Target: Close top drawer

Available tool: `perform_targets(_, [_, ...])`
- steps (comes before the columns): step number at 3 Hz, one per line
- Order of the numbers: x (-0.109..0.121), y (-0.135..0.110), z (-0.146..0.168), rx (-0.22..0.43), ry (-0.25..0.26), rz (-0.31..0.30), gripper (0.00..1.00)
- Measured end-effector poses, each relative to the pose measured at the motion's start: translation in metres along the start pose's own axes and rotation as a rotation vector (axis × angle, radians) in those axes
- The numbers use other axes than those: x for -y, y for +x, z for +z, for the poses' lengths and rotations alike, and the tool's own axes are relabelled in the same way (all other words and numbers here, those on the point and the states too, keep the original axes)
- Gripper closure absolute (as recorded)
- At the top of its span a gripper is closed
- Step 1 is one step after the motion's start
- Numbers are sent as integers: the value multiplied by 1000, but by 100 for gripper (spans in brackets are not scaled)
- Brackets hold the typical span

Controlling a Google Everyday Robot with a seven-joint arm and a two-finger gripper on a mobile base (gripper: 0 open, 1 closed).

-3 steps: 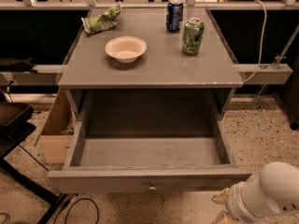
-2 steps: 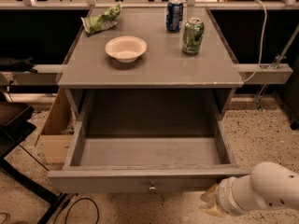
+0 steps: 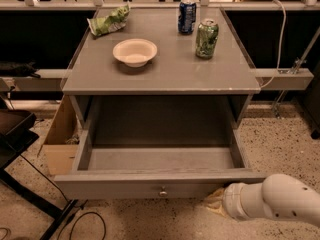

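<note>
Top drawer (image 3: 150, 184) pulled wide open under the table (image 3: 165, 74)
Gripper (image 3: 216, 204) low at the drawer front's bottom right edge, knob (image 3: 163, 192) well to its left, open floor (image 3: 170, 224) beside it; can't tell if it's clenched or released

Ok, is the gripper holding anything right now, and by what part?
Nothing that shows. The gripper sits just below the right end of the open top drawer's front, away from its knob.
</note>
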State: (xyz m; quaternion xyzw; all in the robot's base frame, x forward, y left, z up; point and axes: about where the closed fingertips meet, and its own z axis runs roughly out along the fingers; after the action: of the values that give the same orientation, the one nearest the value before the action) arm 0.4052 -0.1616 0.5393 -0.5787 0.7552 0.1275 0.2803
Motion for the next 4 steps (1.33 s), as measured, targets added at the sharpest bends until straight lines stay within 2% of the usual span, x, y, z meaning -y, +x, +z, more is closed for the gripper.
perform_targets(1, [30, -17, 13, 82, 62, -27, 100])
perform_targets(2, [68, -34, 16, 134, 120, -40, 100])
perform_targets(4, [119, -59, 18, 186, 170, -61, 100])
